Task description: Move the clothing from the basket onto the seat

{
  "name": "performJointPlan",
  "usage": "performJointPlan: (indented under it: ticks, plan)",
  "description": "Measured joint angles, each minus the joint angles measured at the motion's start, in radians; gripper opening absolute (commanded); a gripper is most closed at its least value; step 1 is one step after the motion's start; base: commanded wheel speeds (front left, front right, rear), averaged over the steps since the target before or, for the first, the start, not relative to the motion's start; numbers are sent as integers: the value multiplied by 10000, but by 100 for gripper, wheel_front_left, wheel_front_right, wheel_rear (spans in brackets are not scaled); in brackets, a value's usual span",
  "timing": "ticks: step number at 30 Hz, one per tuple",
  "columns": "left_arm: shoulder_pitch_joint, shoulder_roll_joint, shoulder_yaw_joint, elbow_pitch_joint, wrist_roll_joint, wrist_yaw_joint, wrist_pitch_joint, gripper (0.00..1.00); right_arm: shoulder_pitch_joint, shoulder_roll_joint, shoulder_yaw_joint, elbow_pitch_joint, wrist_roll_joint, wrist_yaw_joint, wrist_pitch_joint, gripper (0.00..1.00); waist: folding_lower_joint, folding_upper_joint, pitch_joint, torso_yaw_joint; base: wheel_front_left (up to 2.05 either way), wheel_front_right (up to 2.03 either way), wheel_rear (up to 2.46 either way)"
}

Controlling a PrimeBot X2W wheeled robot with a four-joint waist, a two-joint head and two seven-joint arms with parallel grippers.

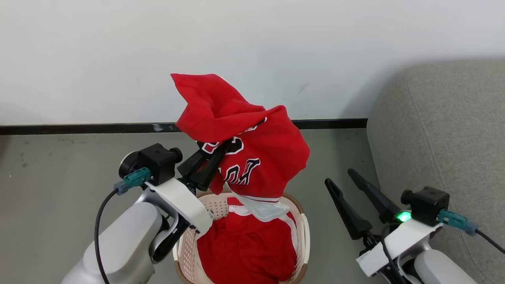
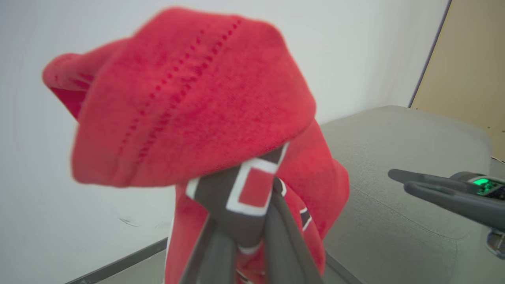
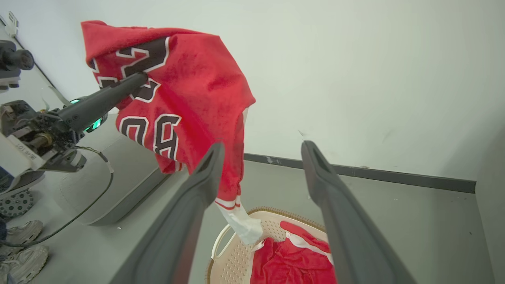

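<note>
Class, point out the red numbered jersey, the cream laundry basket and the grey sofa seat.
Red jersey with black numbers (image 1: 276, 150): head view, red cloth beside the lettering.
Cream perforated plastic laundry basket (image 1: 218, 206): head view, inner back wall.
Grey woven-fabric sofa seat (image 1: 446, 126): head view, upper surface.

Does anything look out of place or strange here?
Nothing is spilled or damaged. The jersey hangs bunched from the shut left hand, folded over its fingers like a hood. Its white-trimmed end reaches down into the basket, so it is not fully lifted out. Another red garment lies inside.
</note>
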Motion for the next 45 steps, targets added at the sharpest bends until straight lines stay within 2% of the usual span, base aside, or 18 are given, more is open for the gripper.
performJointPlan:
  ticks: [11, 23, 29, 41, 42, 43, 44, 45]
  plan:
    - [6, -81, -550, -665, -19, 0, 245, 0, -72, -466, 880, 314, 518, 0, 0, 100, 0, 0, -205, 288, 0, 0, 0]
    - [5, -226, -1267, -1427, -161, 0, 566, 0, -925, -805, 2337, 663, 1024, 0, 0, 100, 0, 0, -116, 625, 0, 0, 0]
    - [3, -313, -1616, -1749, -199, 0, 731, 0, -1318, -928, 3507, 1047, 1452, 0, 2, 100, 0, 0, -126, 818, 0, 0, 0]
    - [4, -322, -1697, -1868, -556, 0, 826, 0, -2000, -732, 3916, 1141, 1710, 0, 2, 100, 0, 0, -148, 1004, 0, 0, 0]
    - [4, -322, -1697, -1873, -568, 0, 851, 0, -2032, -731, 3931, 1141, 1710, 0, 2, 78, 0, -1, -150, 1010, 0, 0, 0]
    - [4, -318, -1699, -1875, -587, 0, 851, 0, -2076, -729, 3944, 1141, 1710, 0, 2, 78, 0, 0, -152, 1013, 0, 0, 0]
    - [4, -314, -1699, -1879, -619, 0, 853, 0, -2115, -719, 3944, 1137, 1710, 0, 2, 42, 0, 0, -152, 1013, 0, 0, 0]
    - [4, -311, -1699, -1879, -625, 0, 853, 0, -2148, -706, 3944, 1135, 1710, 0, 2, 28, 0, 0, -153, 1012, 0, 0, 0]
